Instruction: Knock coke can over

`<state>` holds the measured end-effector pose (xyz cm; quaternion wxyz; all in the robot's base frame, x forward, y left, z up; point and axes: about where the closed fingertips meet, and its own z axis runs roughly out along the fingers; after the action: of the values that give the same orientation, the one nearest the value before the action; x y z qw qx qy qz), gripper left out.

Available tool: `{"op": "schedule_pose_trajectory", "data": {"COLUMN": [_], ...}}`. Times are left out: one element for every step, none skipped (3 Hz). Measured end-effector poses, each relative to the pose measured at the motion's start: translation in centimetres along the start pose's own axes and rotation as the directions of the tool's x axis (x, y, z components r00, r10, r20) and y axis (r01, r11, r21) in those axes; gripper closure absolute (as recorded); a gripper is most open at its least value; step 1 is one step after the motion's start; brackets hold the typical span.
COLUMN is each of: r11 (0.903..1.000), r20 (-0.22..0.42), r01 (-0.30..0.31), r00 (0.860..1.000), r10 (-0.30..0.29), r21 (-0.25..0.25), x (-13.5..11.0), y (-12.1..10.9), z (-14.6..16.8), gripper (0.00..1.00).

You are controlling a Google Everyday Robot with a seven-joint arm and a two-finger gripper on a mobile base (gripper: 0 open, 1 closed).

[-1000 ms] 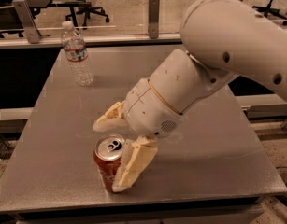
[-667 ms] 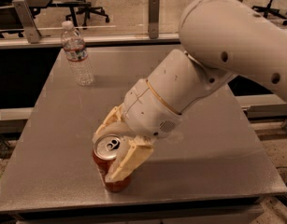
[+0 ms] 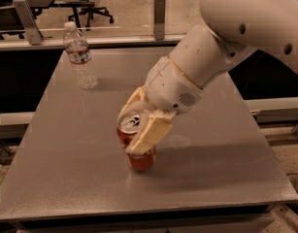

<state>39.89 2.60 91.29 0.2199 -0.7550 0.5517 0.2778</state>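
Observation:
The red coke can (image 3: 140,159) is held just above the grey table (image 3: 61,174), left of centre and towards the front, leaning a little to the left. Its silver top with the pull tab shows. My gripper (image 3: 129,130) reaches down from the upper right on the white arm. Its cream fingers (image 3: 149,131) sit on either side of the can's upper half, one in front and one behind, pressed against it. The front finger hides part of the can's side.
A clear plastic water bottle (image 3: 79,57) stands upright at the table's far left corner. Metal rails (image 3: 27,16) and office chairs stand behind the table. The table's front edge runs close below the can.
The fingers have closed in around the can's top, and the can now leans slightly. The arm has moved the can, so the can and arm sit nearer the centre.

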Motion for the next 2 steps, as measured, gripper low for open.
{"op": "schedule_pose_trajectory", "data": {"r11": [0.9964, 0.9911], "r20": [-0.182, -0.312], "r01": [-0.054, -0.052], "r00": [0.981, 0.946], "r10": [0.065, 0.088], "r21": [0.065, 0.123], "x": [2.7, 4.3], "y": [-3.9, -5.9], "z": [-3.7, -6.0], "gripper": [1.0, 1.0]}}
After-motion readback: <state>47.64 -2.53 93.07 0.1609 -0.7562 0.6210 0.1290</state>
